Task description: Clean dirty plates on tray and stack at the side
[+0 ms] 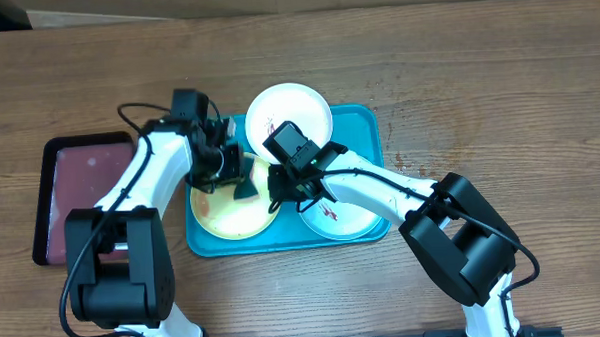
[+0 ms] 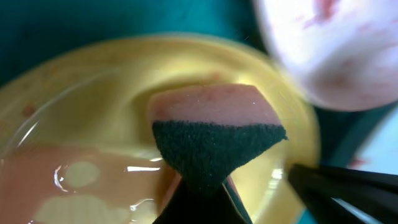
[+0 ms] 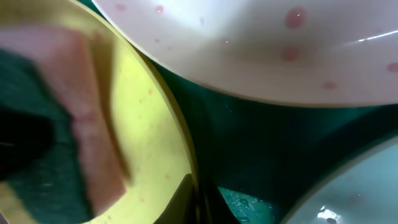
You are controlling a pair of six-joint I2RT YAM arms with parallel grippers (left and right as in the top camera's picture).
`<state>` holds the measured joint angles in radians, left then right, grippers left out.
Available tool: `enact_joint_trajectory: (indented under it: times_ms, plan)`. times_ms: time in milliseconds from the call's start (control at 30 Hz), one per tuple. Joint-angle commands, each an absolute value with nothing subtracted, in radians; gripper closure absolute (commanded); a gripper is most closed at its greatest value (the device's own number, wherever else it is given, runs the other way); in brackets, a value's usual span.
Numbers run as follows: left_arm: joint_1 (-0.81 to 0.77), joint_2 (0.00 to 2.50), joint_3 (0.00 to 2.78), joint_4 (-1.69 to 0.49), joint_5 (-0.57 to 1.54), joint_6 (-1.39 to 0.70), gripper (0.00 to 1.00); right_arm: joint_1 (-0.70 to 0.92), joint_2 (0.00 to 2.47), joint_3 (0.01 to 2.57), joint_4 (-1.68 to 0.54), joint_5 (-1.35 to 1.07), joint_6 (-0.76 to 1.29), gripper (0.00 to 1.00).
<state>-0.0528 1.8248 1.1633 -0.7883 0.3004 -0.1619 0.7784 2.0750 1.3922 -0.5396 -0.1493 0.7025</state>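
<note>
Table (image 1: 496, 62): brown wood grain, under everything listed.

Maroon tray (image 1: 81, 196): black rim, far left, just beside the tray and apart from it.

Left gripper (image 1: 230, 169): over the left half of the tray, pointing down at the yellow plate. Clamped narrow on the sponge; in the left wrist view, pinches its lower end to a thin neck (image 2: 199, 199).

Sponge (image 1: 247, 188): dark green scrub face toward the wrist camera (image 2: 214, 140), pink-stained foam behind it. Rests against the inner surface of the yellow plate.

Tray (image 1: 363, 121): turquoise, rounded corners, raised rim, at mid-table. Holds all three plates.

Yellow plate (image 1: 232, 221): lower left of the tray. Carries a shiny pinkish pool (image 2: 74, 186) and small red specks on the inner wall (image 2: 93, 106). Right edge close to the white plate, with a strip of tray between them (image 3: 149, 124).

White plate (image 1: 298, 109): top centre of the tray, far edge overhanging the rim. Dotted with faint red spots (image 3: 249, 50); blurred at upper right in the left wrist view (image 2: 336, 56).

Right gripper (image 1: 284, 192): between the yellow and mint plates, at the yellow plate's right rim. One black finger (image 2: 348, 183) shows beside that rim; the jaws are shut, but whether the rim is pinched cannot be told.

Mint plate (image 1: 347, 219): lower right of the tray, partly under the right arm, red smears near its centre. Pale wet edge in the corner of the right wrist view (image 3: 367, 186).
</note>
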Motion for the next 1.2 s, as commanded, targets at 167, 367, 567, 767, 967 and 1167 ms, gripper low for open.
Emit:
enact_joint_trajectory:
  times_ms: [167,367,567,767,967,1167]
  plan:
    - [-0.055,1.825,1.015,-0.691,-0.141,-0.266,0.96,0.771,2.088,1.393,-0.540,-0.131,0.698,0.96]
    - [-0.055,1.823,1.048,-0.798,-0.513,-0.446,0.96,0.776,2.088,1.394,-0.535,-0.131,0.653,0.96]
    - [-0.054,1.808,1.183,-0.957,-0.593,-0.479,0.96,0.782,2.088,1.397,-0.527,-0.131,0.646,0.96]
    - [-0.045,1.698,1.332,-0.989,-0.443,-0.506,0.96,0.799,2.085,1.459,-0.561,-0.132,0.578,0.96]
    - [0.057,1.561,1.377,-0.954,-0.354,-0.507,0.96,0.839,2.070,1.634,-0.709,-0.107,0.449,0.96]
    - [0.271,1.553,1.369,-0.965,-0.237,-0.539,0.96,0.881,2.055,1.843,-0.861,0.121,0.361,0.96]
